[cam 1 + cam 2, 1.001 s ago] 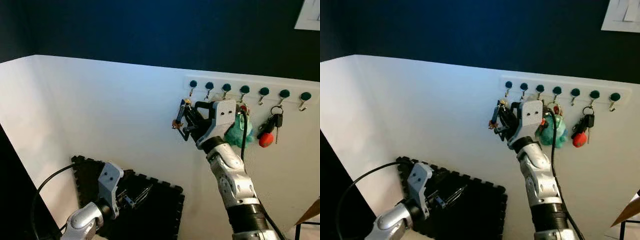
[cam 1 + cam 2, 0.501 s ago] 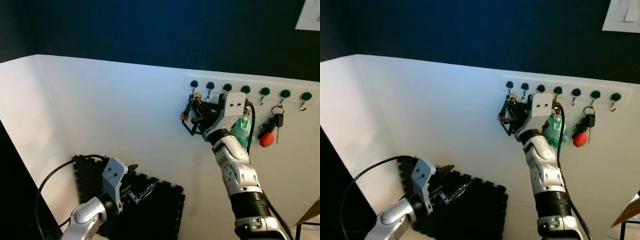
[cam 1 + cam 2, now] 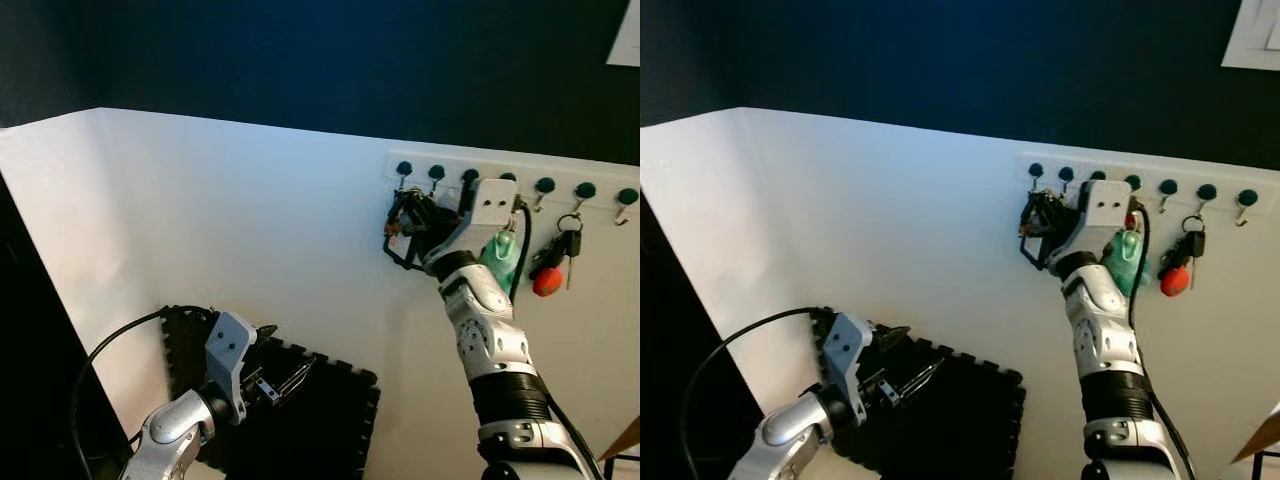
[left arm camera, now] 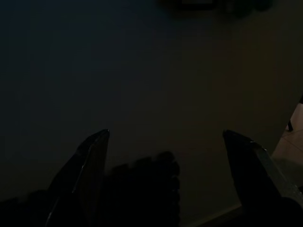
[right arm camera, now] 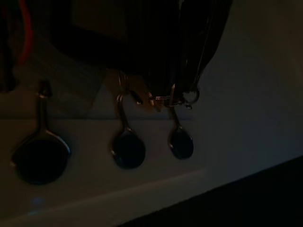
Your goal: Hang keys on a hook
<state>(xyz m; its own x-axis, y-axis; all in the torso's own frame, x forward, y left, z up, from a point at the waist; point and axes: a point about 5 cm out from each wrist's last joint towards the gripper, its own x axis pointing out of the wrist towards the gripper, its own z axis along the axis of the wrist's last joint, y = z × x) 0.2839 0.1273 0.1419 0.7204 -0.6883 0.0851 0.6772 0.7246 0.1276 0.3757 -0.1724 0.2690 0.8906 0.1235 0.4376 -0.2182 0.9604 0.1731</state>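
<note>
A white hook rack (image 3: 440, 166) with dark green knobs runs along the white wall. My right gripper (image 3: 405, 216) is raised to the rack's left end, shut on a bunch of keys (image 3: 392, 226). In the right wrist view the key ring (image 5: 177, 100) sits right at the end hook (image 5: 181, 140), touching or nearly so; the neighbouring hook (image 5: 127, 150) is bare. A teal plush keychain (image 3: 508, 256) and a red keychain with keys (image 3: 547, 280) hang further right. My left gripper (image 3: 285, 377) is held low, with its fingers (image 4: 92, 158) spread open and nothing between them.
A black foam mat (image 3: 330, 425) leans against the white wall behind my left arm. Above the white wall (image 3: 200, 220) the surface is dark blue. A black cable (image 3: 100, 360) loops from the left arm. A brown edge (image 3: 630, 440) shows at the bottom right.
My right gripper has carried the keys up and to the right, from below the rack's left end to the end hook. The camera has shifted a little. The left arm barely moved.
</note>
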